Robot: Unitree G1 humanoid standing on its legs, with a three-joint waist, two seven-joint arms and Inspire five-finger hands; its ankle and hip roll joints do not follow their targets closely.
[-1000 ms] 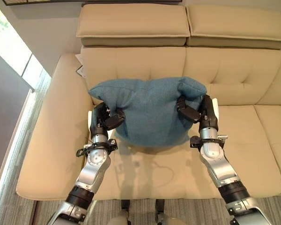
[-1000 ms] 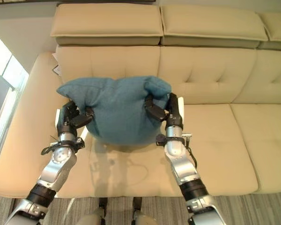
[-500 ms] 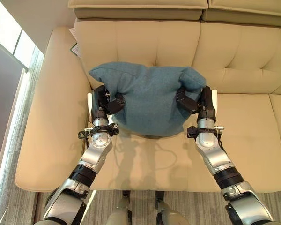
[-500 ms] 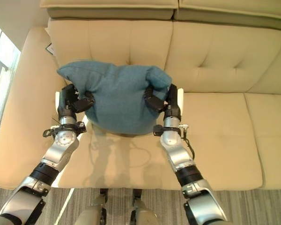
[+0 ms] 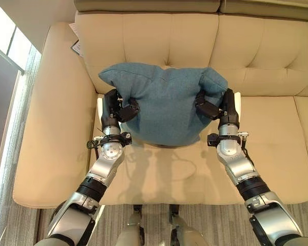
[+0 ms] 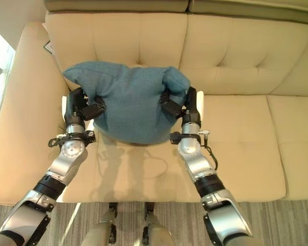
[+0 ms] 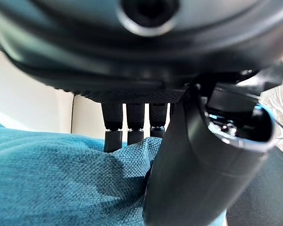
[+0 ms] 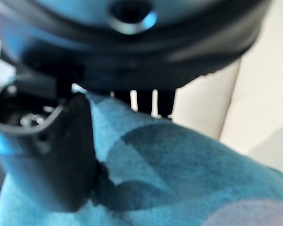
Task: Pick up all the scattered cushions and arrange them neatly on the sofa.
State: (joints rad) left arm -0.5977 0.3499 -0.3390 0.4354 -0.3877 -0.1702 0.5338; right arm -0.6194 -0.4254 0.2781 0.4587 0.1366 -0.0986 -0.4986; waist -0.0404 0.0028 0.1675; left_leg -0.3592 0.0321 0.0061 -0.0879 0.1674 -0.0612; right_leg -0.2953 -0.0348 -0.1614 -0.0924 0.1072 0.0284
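Cushion [image 5: 164, 105], blue, pinched between my left hand [image 5: 118, 110] and right hand [image 5: 215, 107] fingers, near sofa [image 5: 56, 128] backrest, left end.

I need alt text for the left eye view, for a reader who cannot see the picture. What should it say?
A blue cushion is held between the robot's two hands over the seat of a beige sofa, close to its backrest. The left hand pinches the cushion's left edge and the right hand pinches its right edge.

Two silver-grey jointed arms with black bands end in a dark left hand [image 5: 114, 108] and right hand [image 5: 222, 107].
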